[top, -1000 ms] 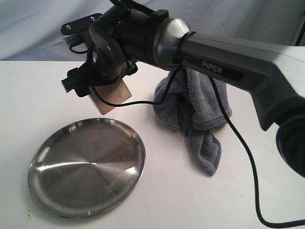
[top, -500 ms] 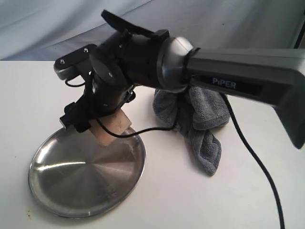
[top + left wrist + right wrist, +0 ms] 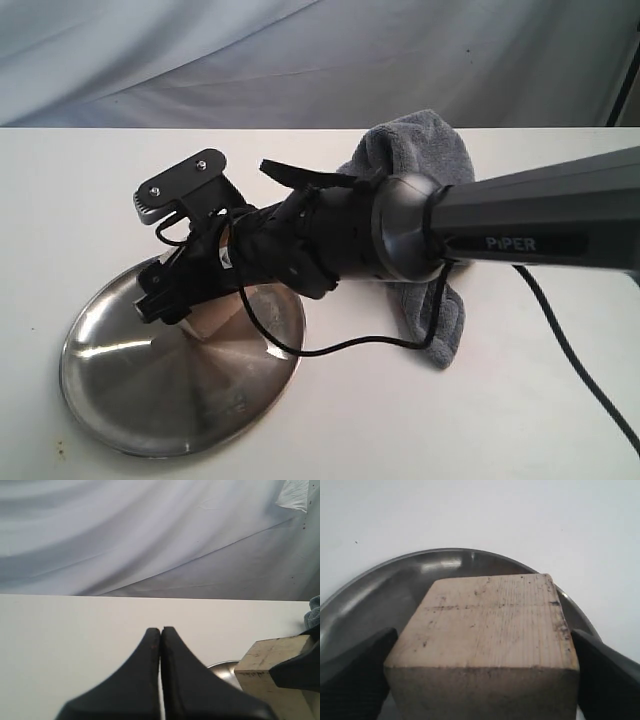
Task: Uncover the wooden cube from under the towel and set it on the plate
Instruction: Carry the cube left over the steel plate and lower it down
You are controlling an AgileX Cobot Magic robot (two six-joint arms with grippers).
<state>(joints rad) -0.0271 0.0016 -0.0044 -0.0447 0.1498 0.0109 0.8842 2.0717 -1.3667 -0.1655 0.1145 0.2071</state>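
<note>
My right gripper [image 3: 190,300] reaches across from the right and is shut on the wooden cube [image 3: 215,318], a pale scuffed block held between both black fingers [image 3: 355,672]. The cube [image 3: 485,615] sits low over the far part of the steel plate [image 3: 150,400]; whether it touches the dish I cannot tell. The plate [image 3: 380,590] curves behind the cube in the right wrist view. The dark grey towel [image 3: 420,150] lies bunched behind the arm. My left gripper [image 3: 161,630] is shut and empty above the white table, with the cube [image 3: 272,655] off to one side of it.
The white table [image 3: 60,190] carries everything, with a pale cloth backdrop [image 3: 300,50] behind. A black cable [image 3: 570,350] trails from the right arm over the table at the right. The arm's long link [image 3: 540,220] spans the scene in front of the towel.
The right arm has swung down and forward, bringing the cube from above the table behind the plate to just over the plate's far side. The towel's top now shows.
</note>
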